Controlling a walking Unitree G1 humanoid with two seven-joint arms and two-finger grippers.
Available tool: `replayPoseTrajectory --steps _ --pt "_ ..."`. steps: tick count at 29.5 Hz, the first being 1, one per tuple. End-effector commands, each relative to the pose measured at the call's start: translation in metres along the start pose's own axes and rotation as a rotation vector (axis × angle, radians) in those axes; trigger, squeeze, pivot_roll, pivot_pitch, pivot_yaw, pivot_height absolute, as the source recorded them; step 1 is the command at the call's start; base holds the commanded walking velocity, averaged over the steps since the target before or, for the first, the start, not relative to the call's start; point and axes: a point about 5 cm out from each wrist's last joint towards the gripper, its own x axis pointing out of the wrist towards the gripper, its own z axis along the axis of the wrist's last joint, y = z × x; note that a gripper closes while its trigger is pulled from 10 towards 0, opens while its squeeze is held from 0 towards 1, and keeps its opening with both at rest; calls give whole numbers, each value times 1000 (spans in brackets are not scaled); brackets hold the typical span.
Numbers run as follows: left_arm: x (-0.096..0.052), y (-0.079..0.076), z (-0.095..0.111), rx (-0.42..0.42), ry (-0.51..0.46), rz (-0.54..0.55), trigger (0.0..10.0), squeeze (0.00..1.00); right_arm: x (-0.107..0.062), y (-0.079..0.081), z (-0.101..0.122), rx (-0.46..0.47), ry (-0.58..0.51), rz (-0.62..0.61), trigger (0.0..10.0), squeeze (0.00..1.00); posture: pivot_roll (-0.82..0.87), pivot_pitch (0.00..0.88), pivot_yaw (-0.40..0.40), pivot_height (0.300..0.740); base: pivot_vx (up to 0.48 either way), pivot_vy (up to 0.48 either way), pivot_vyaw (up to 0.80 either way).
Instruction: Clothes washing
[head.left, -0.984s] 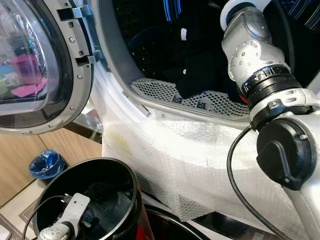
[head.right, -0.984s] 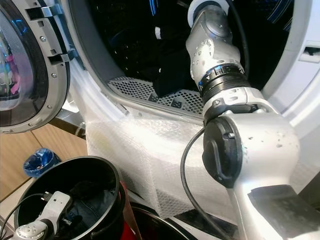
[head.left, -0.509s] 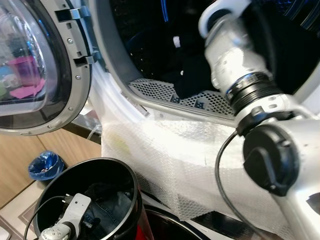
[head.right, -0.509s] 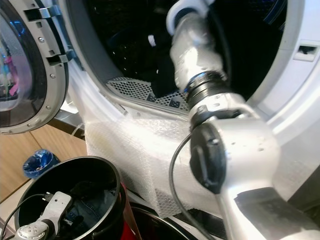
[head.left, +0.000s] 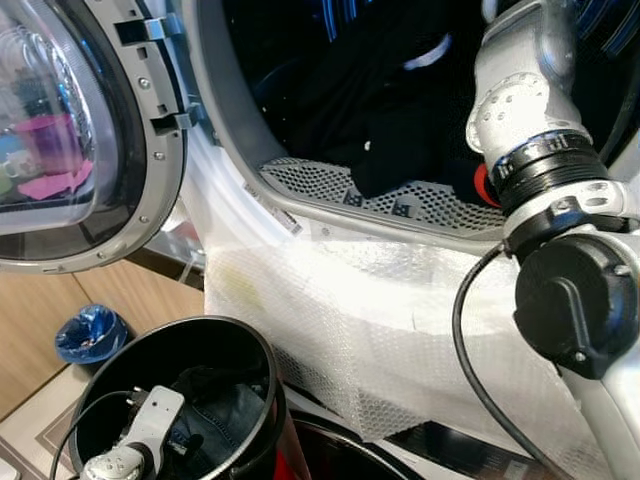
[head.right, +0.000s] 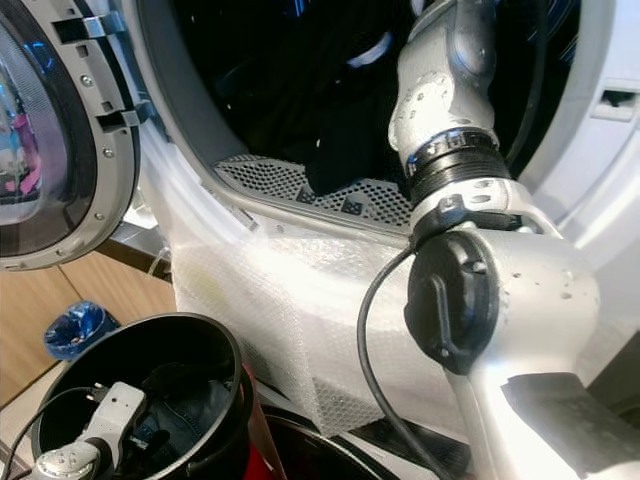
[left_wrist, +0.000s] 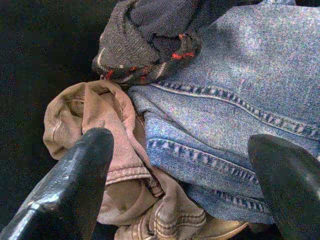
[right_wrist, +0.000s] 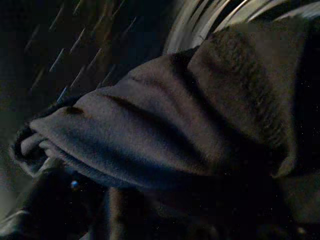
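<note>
The washer's drum (head.left: 330, 190) stands open, with dark clothes inside. My right arm (head.left: 530, 130) reaches deep into it. The right gripper (right_wrist: 125, 200) is shut on a dark garment (right_wrist: 165, 130) that drapes close over the wrist camera. In the eye views this garment (head.left: 390, 130) hangs raised in the drum, showing a white label (head.left: 432, 50). My left arm (head.left: 140, 440) dips into a black bucket (head.left: 262, 360). The left gripper (left_wrist: 182, 150) is open just above blue jeans (left_wrist: 230, 100), a tan garment (left_wrist: 100, 130) and a dark knit piece (left_wrist: 145, 35).
The round glass door (head.left: 70, 130) is swung open to the left. Bubble wrap (head.left: 350, 320) hangs over the washer's front below the opening. A small blue-lined bin (head.left: 92, 332) stands on the floor at the left. Something red (head.left: 483, 185) lies by the drum's lip.
My right arm swung left, then back right and higher into the drum. The dark garment with its white label rose up and to the right with it. The left arm stayed put.
</note>
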Motion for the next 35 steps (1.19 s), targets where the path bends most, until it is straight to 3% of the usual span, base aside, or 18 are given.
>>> replayPoseTrajectory --steps 1,4,9,11,13,15,17,20,21,22,23,25,27,28,33,35 --pt "-2 -36 -37 -44 137 -91 10000 0 -3 19 -18 -123 80 144 10000 1000 66 38 -37 740 0 0 0" --pt "-3 -36 -38 -42 139 -94 10000 0 -4 28 -17 -235 39 202 10000 1000 64 41 -37 740 0 0 0" --pt "-2 -37 -38 -42 139 -95 10000 0 0 16 16 -71 -135 88 10000 1000 64 43 -35 740 0 0 0" --pt "-2 -37 -37 -43 137 -95 10000 0 0 8 23 -53 -177 32 10000 1000 65 42 -36 740 0 0 0" --pt "-2 -37 -37 -43 138 -95 10000 0 0 -4 25 -94 -172 -45 10000 1000 61 44 -35 740 0 0 0" --pt "-2 -38 -37 -42 138 -96 10000 0 -1 -13 20 -274 -118 -120 10000 1000 57 44 -33 740 0 0 0" --pt "-2 -38 -37 -40 138 -98 10000 0 -2 -21 19 -542 -118 -188 10000 1000 55 44 -33 740 0 0 0" --pt "-1 -38 -36 -40 139 -98 10000 0 -4 -25 21 -670 -150 -219 10000 1000 55 43 -34 740 0 0 0" --pt "-1 -38 -36 -40 138 -97 10000 0 -4 -26 22 -743 -153 -231 10000 773 55 43 -34 740 0 0 0" --pt "-1 -38 -36 -40 138 -97 10000 0 -4 -26 22 -743 -153 -231 10000 773 55 43 -34 740 0 0 0" --pt "-1 -38 -36 -41 138 -96 10000 0 -4 -27 23 -773 -159 -233 10000 0 58 44 -35 740 0 0 0" --pt "-1 -39 -37 -41 138 -97 10000 0 -4 -27 22 -751 -160 -224 10000 0 60 46 -35 740 0 0 0" --pt "-2 -39 -39 -42 145 -99 10000 0 -4 -21 7 -595 -66 -97 10000 0 55 49 -35 740 0 0 0" --pt "-2 -39 -39 -41 147 -101 10000 0 -4 -18 4 -568 -48 -56 10000 0 55 49 -35 740 0 0 0" --pt "-3 -41 -40 -43 150 -104 10000 0 -6 -15 -11 -542 31 35 10000 0 48 53 -37 740 0 0 0" --pt "-2 -42 -40 -45 150 -107 10000 0 -9 -21 -19 -477 84 28 10000 0 43 53 -37 740 0 0 0"
